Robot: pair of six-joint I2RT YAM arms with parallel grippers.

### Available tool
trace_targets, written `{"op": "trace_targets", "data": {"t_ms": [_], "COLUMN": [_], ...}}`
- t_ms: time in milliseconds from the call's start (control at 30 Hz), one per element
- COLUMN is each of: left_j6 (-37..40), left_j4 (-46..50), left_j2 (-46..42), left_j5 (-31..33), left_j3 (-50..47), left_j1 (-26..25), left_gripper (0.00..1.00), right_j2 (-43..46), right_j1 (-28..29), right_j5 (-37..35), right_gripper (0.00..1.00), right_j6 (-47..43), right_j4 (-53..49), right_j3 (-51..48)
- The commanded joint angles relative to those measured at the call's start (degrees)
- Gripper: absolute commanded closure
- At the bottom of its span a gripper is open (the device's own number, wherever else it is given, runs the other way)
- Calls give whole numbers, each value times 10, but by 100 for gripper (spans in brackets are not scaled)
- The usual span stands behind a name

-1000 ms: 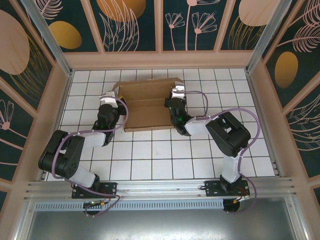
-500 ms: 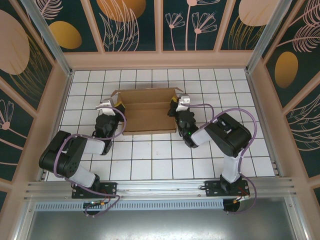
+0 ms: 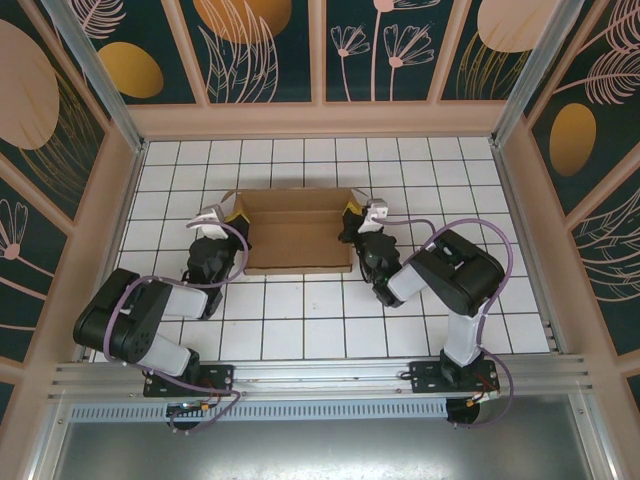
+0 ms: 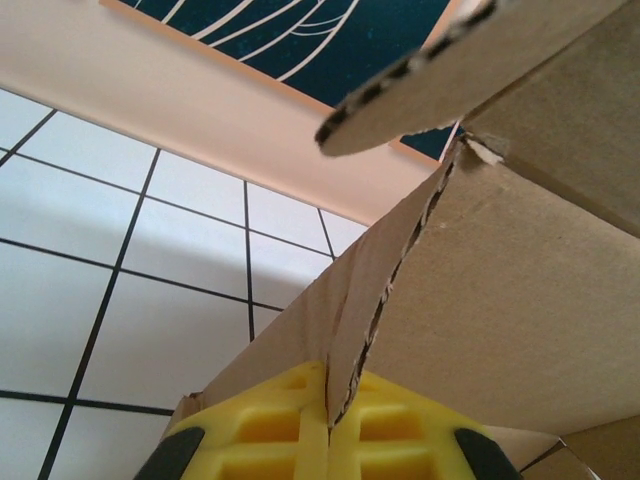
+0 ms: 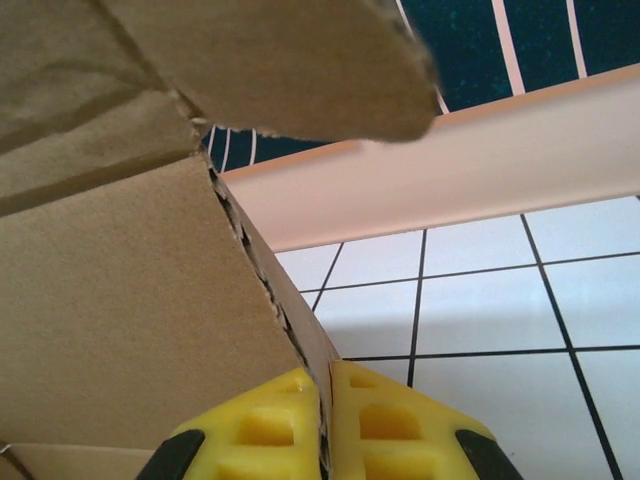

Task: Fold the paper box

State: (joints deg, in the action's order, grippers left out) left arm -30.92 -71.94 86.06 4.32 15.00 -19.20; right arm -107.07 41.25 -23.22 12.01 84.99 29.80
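One white tiled table (image 3: 300, 320) is filling the middle of the top view, and dark floral wall panels (image 3: 260, 50) are ringing it. One paper box (image 3: 295, 235) is sitting on the tiles just above the centre of the frame. It is making a brown tray shape, with its floor lying flat and its side walls standing up.

Two black arms are standing at the bottom edge with elbows folded, the left arm (image 3: 140, 320) at lower left and the right arm (image 3: 455, 270) at lower right. The left gripper (image 3: 232, 215) is meeting the box's left end wall, and the right gripper (image 3: 352, 213) is meeting its right end wall.

At the bottom centre of the left wrist view, the left gripper (image 4: 327, 440) is pinching a cardboard wall edge between its two yellow fingers (image 4: 265, 430), the jaws nearly together. In the right wrist view the right gripper (image 5: 322, 430) is clamping the box wall (image 5: 120, 320) likewise, its two yellow fingers (image 5: 385, 430) pressing the thin board.

One rounded flap (image 4: 440, 70) is hanging across the top of each wrist view.
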Motion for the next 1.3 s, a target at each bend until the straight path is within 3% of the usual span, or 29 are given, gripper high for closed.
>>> {"op": "trace_targets", "data": {"t_ms": [0, 67, 267, 333, 433, 633, 1000, 1267], "left_j6": [-32, -35, -44, -45, -48, -57, -76, -75], "left_j4": [21, 15, 1, 1, -2, -17, -16, -2], "left_j2": [4, 9, 14, 15, 18, 21, 10, 0], "left_j5": [-4, -5, -9, -7, -8, -12, 22, 35], "left_j3": [-22, -29, -36, -39, -44, -70, -131, -130], "left_j1": [-2, -3, -3, -2, -2, -3, -2, -2], "left_gripper": [95, 95, 95, 95, 95, 95, 93, 93], "right_j2": [-16, -11, 2, -9, -30, -110, -138, -82], "right_j1": [11, 22, 63, 75, 89, 98, 116, 117], "right_j5": [4, -13, -158, -187, -190, -117, -146, -111], "right_gripper": [100, 100, 100, 100, 100, 100, 100, 64], "right_j6": [40, 35, 60, 56, 30, 5, 22, -39], "right_j4": [-13, -36, -218, -229, -146, 131, 134, 133], "right_j3": [-24, -13, 69, 78, 45, -42, -51, -73]}}
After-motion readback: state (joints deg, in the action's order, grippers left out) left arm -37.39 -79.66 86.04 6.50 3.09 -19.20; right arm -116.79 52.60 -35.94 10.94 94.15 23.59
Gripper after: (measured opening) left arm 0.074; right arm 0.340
